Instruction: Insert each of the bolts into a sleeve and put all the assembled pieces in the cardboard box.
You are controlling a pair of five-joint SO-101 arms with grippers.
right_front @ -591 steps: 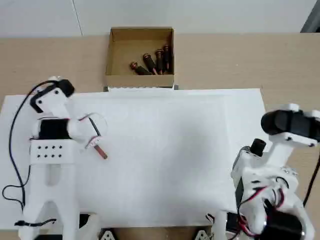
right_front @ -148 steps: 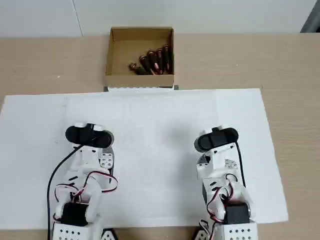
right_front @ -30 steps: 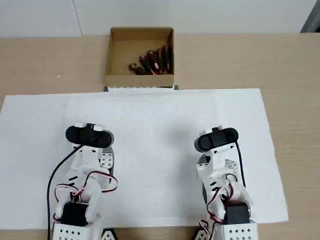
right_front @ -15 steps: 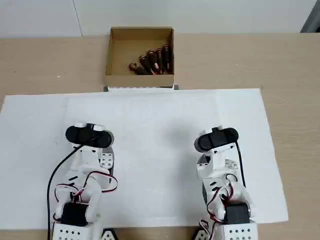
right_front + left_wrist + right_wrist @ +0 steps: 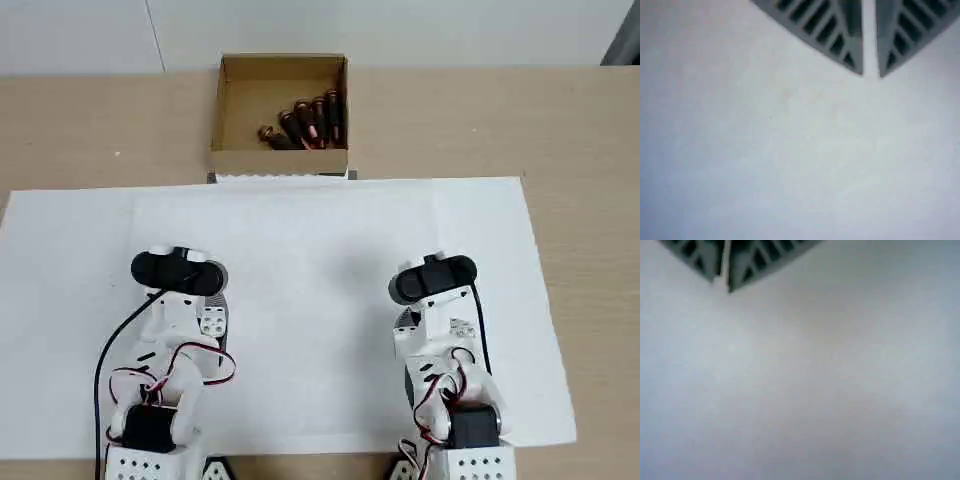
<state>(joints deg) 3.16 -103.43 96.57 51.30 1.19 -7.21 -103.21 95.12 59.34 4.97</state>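
The high view looks steeply down over the whole bench (image 5: 560, 120), with the cardboard box (image 5: 228, 100) at its far side and both arms (image 5: 172, 325) at the near edge of a white sheet (image 5: 330, 240). Each wrist view faces down at very close range onto that same sheet, past the tips of the left pincer (image 5: 871, 67) and the right pincer (image 5: 723, 282); the sheet is what all three share

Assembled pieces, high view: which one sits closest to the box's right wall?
The end piece of the row, lying along the right wall of the cardboard box; the others fan out leftward from it toward the middle.
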